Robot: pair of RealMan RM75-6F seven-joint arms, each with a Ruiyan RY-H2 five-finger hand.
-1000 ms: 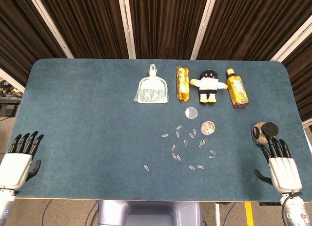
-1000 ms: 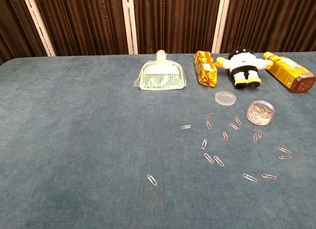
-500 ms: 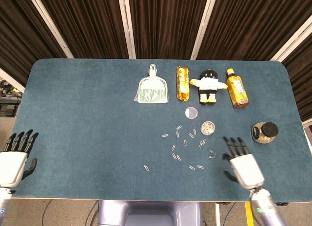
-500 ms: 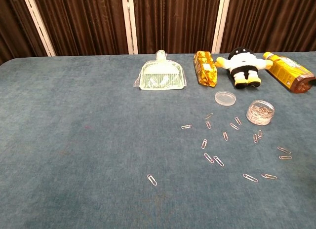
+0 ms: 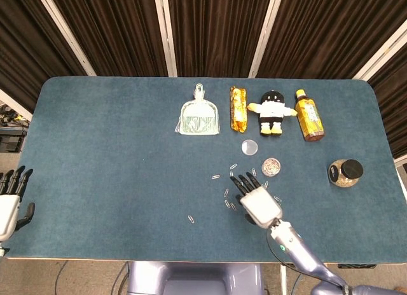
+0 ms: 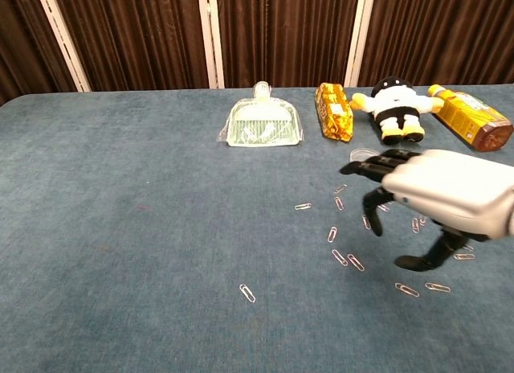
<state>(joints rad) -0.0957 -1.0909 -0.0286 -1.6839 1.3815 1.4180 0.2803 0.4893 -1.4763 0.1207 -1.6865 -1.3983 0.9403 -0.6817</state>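
My right hand (image 5: 257, 201) hovers over several paper clips (image 5: 215, 177) scattered on the blue table (image 5: 95, 149), palm down and fingers apart, holding nothing. The chest view shows this hand (image 6: 438, 198) above the clips (image 6: 303, 206), its fingers pointing left. A small clear tub of clips (image 5: 271, 166) stands just beyond the hand; the chest view hides it behind the hand. The tub's round lid (image 5: 250, 147) lies further back. One stray clip (image 6: 247, 293) lies apart at the front left. My left hand (image 5: 9, 203) is off the table's front left corner, fingers straight, empty.
Along the back stand a pale green dustpan (image 5: 199, 117), an orange snack packet (image 5: 238, 109), a black and white plush toy (image 5: 272, 113) and a lying amber bottle (image 5: 309, 114). A black-lidded jar (image 5: 344, 172) sits at the right.
My right hand has swept left from the table's front right, near the jar, to above the paper clips. The left hand has drifted left, off the table edge.
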